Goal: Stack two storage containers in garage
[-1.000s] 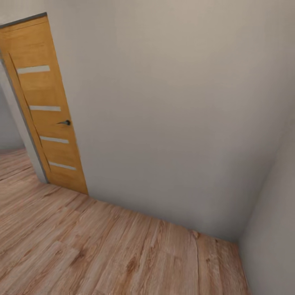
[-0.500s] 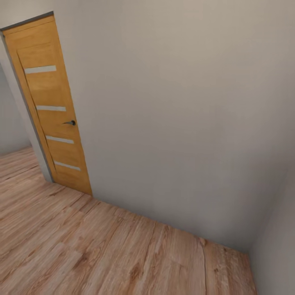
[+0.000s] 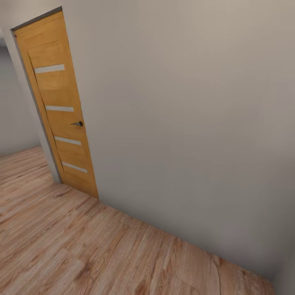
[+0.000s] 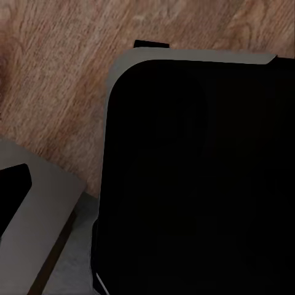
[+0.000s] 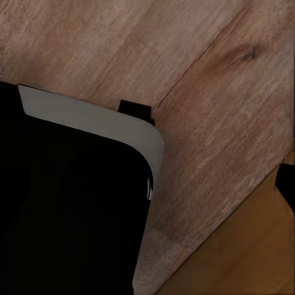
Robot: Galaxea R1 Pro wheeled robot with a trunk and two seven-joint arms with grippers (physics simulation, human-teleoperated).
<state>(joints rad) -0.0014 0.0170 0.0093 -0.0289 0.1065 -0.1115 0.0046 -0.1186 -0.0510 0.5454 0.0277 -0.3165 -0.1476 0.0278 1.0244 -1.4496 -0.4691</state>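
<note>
Pincer state on either arm cannot be told (dark housing (image 4: 196, 178) blocks); wood-plank floor (image 3: 82, 254) below.

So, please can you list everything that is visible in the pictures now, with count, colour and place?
Door: one, orange-brown wood with four pale horizontal strips, closed, at the left of the head view.
Door handle: one, dark, on the door's right edge.
Wall: one, plain grey-white, right of the door.
Floor: light wood planks, across the lower part of the head view and under both wrist cameras.
Robot's own body: black panel with grey rim in the left wrist view; a similar one in the right wrist view.
</note>
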